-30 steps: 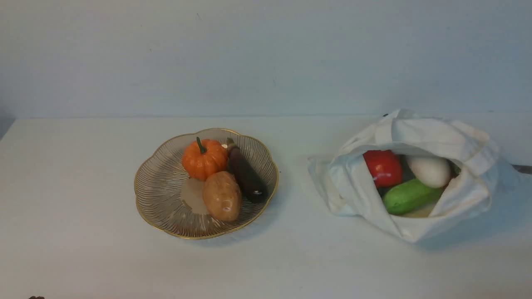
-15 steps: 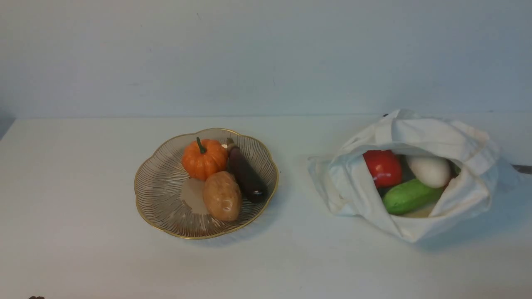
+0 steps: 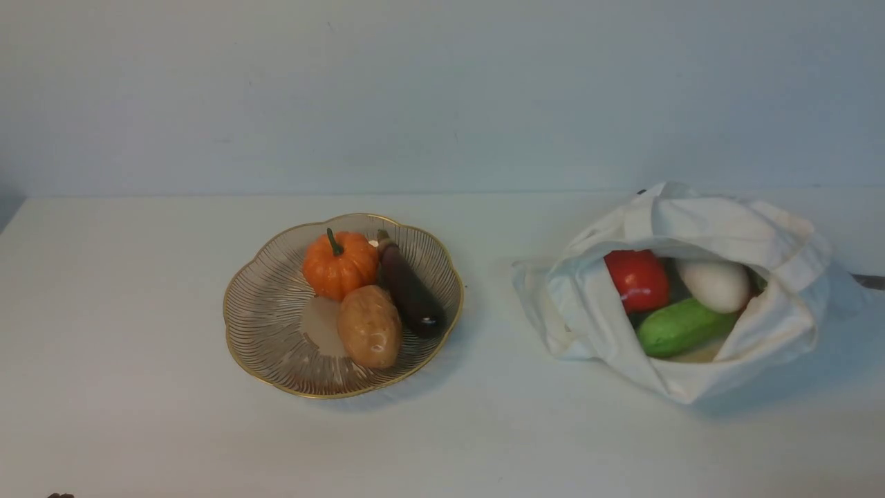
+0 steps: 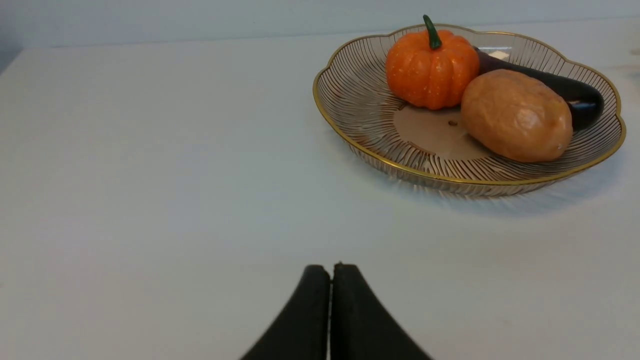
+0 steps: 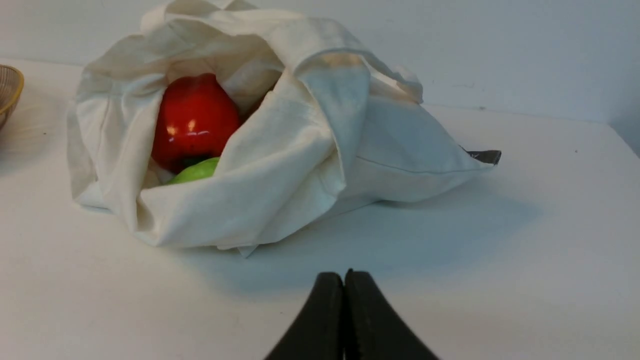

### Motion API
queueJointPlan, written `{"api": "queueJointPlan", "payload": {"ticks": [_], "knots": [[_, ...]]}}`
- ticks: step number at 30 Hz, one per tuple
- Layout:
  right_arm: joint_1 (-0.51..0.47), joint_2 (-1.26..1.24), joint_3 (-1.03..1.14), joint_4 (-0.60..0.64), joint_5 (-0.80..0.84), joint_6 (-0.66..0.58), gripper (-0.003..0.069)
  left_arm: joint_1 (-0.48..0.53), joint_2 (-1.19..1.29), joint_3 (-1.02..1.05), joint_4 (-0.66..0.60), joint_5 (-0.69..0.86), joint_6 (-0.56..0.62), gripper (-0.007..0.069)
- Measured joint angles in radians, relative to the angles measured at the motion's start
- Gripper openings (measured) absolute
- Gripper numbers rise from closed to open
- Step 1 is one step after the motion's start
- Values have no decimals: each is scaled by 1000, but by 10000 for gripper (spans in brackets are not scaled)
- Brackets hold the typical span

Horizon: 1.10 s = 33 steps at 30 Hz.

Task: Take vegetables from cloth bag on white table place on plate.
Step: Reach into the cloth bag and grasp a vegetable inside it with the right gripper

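Note:
The off-white cloth bag (image 3: 691, 228) lies open on the white table (image 3: 138, 311) at the right. Inside it show a red round vegetable (image 3: 637, 279), a white radish (image 3: 715, 283) and a green cucumber (image 3: 681, 326); no carrot shows. The gold wire plate (image 3: 266, 311) sits left of centre. In the right wrist view the bag (image 5: 310, 150) shows the red vegetable (image 5: 195, 120) and a bit of cucumber (image 5: 197, 171). My right gripper (image 5: 344, 274) is shut and empty, short of the bag. My left gripper (image 4: 331, 267) is shut and empty, short of the plate (image 4: 360, 95).
On the plate lie an orange pumpkin (image 3: 339, 264), a brown potato (image 3: 370, 326) and a dark aubergine (image 3: 411, 290). A pale wall (image 3: 442, 90) stands behind the table's far edge. Bare tabletop lies between plate and bag.

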<state>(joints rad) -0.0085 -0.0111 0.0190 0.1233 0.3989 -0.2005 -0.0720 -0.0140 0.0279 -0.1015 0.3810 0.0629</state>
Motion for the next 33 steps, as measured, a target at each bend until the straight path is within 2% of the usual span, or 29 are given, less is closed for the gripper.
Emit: {"api": "queueJointPlan", "payload": {"ticks": [2, 6, 13, 14, 16, 23, 26, 28, 29, 30, 33], "knots": [[0, 0, 0, 5, -1, 1, -13, 0, 0, 0, 0, 0, 0, -8], [0, 0, 9, 128, -50, 23, -13, 0, 0, 0, 0, 0, 0, -8], [0, 0, 10, 605, -388, 91, -13, 0, 0, 0, 0, 0, 0, -8], [0, 0, 10, 618, -399, 91, -13, 0, 0, 0, 0, 0, 0, -8], [0, 0, 10, 757, -491, 93, -13, 0, 0, 0, 0, 0, 0, -8], [0, 0, 10, 960, -635, 89, -13, 0, 0, 0, 0, 0, 0, -8], [0, 0, -18, 973, -601, 85, -13, 0, 0, 0, 0, 0, 0, -8], [0, 5, -128, 903, -445, 42, -13, 0, 0, 0, 0, 0, 0, -8], [0, 8, -140, 894, -431, 37, -13, 0, 0, 0, 0, 0, 0, -8], [0, 58, -236, 813, -310, 6, -13, 0, 0, 0, 0, 0, 0, -8], [0, 204, -415, 702, -77, -19, -13, 0, 0, 0, 0, 0, 0, -8]]}}
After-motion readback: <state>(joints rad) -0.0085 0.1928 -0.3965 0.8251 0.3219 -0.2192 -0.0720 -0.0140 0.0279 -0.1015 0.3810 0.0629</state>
